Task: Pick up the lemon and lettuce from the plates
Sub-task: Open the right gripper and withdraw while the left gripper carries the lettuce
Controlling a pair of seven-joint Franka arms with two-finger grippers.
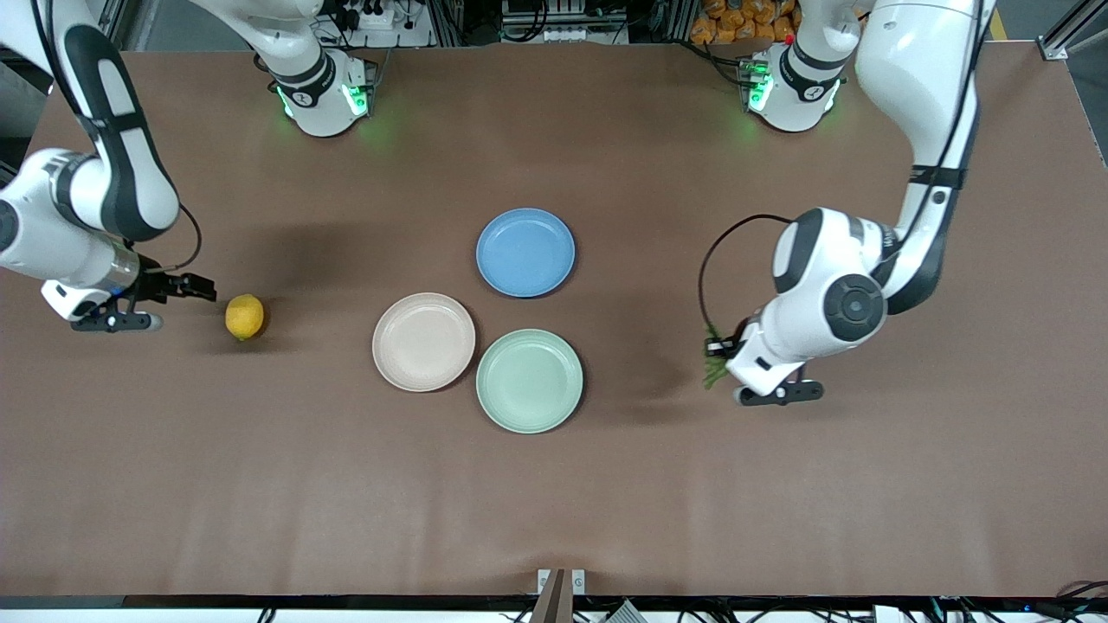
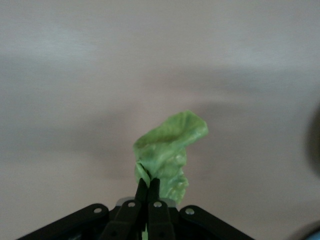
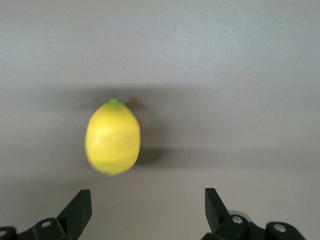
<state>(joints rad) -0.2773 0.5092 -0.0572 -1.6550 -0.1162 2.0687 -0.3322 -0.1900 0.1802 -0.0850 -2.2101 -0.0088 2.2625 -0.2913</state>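
The lemon (image 1: 245, 317), a small bright yellow oval fruit with a smooth skin, lies on the brown desk (image 1: 554, 502) just beside the right claw (image 1: 173, 303), toward the right arm's end of the desk and well apart from the plates. In the right wrist view the lemon (image 3: 113, 137) sits ahead of the claw and off its centre line, with the two fingers spread wide and empty. It is no longer on a plate.

The lettuce (image 1: 715, 362), a green wrinkly leaf with a ruffled surface, hangs from the left claw (image 1: 725, 350), which is over bare desk toward the left arm's end. In the left wrist view the fingertips (image 2: 148, 189) pinch only the lower edge of the leaf (image 2: 170, 155); the rest stands free.

The round beige-pink plate (image 1: 423, 341) and the round pale mint green plate (image 1: 530, 381) lie close together and are empty. A round blue plate (image 1: 525, 252) lies near them.

Hazards from this state:
- The lemon is round and unrestrained. Contact from a withdrawing right claw finger would probably roll it.
- The lettuce grip is thin. A quick arm motion could pull the leaf out.
- On release, the limp leaf may cling to one finger rather than drop.
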